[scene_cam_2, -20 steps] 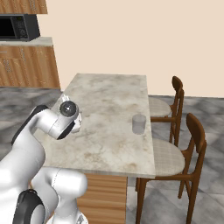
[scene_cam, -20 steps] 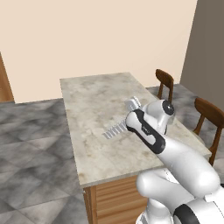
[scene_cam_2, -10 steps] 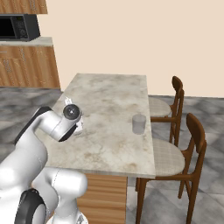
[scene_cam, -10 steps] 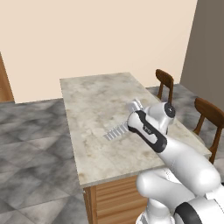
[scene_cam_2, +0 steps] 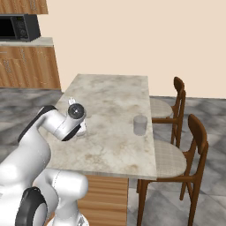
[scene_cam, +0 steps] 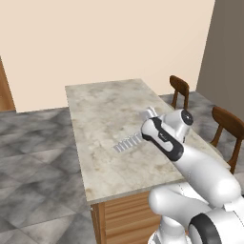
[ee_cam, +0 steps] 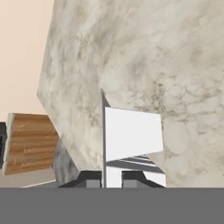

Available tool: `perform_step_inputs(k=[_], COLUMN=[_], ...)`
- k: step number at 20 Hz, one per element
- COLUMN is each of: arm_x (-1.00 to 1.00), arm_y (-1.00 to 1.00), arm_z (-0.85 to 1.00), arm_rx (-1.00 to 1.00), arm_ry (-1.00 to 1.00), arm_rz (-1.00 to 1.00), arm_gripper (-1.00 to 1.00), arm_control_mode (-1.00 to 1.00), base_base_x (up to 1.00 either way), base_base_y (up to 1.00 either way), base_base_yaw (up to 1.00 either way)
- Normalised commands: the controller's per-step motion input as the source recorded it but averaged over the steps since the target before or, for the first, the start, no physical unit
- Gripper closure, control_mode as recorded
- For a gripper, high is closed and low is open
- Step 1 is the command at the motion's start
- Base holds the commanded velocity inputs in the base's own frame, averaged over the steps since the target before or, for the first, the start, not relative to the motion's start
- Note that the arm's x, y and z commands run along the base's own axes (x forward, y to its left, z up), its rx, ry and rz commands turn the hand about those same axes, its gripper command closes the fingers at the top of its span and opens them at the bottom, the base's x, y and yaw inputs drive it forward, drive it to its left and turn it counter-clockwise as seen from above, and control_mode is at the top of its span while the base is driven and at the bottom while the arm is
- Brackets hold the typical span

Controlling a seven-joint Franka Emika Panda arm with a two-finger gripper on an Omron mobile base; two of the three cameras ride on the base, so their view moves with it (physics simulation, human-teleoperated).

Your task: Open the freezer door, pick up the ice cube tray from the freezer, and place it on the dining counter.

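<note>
The ice cube tray (scene_cam: 127,142) stands on its long edge just over the dining counter (scene_cam: 102,112), its ribbed cells facing left in the left base view. Whether its low edge touches the stone I cannot tell. In the hand view the tray (ee_cam: 132,134) shows a flat white face, and my gripper (ee_cam: 112,178) is shut on its rim, a dark fingertip on each side. The white wrist covers most of the hand in both base views. The freezer and its door are out of view.
A clear glass (scene_cam_2: 140,125) stands near the counter's right edge. Two brown wooden chairs (scene_cam_2: 178,96) (scene_cam_2: 197,134) line that side. A black microwave (scene_cam_2: 17,27) sits on wooden cabinets at the far left. Grey tiled floor surrounds the island.
The wrist has drifted slightly to the right over the counter. The tray stays in the grip at nearly the same spot.
</note>
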Motion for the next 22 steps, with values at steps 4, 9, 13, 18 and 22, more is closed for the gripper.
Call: perform_step_inputs(k=[4, 9, 13, 18, 22], arm_x=[-0.11, -0.17, -0.17, -0.07, 0.00], arm_y=[-0.17, -0.23, -0.19, -0.18, -0.08], arm_z=[-0.25, -0.36, -0.41, -0.27, -0.19], arm_rx=[-0.04, -0.08, -0.08, -0.05, -0.03], arm_ry=[0.05, 0.05, 0.04, 0.04, 0.03], arm_rz=[0.00, 0.02, 0.01, 0.03, 0.03], arm_gripper=[1.00, 1.00, 1.00, 1.00, 1.00], arm_control_mode=[-1.00, -1.00, -1.00, -1.00, -1.00], base_base_x=[0.00, 0.00, 0.00, 0.00, 0.00], base_base_y=[0.00, 0.00, 0.00, 0.00, 0.00], base_base_yaw=[0.00, 0.00, 0.00, 0.00, 0.00])
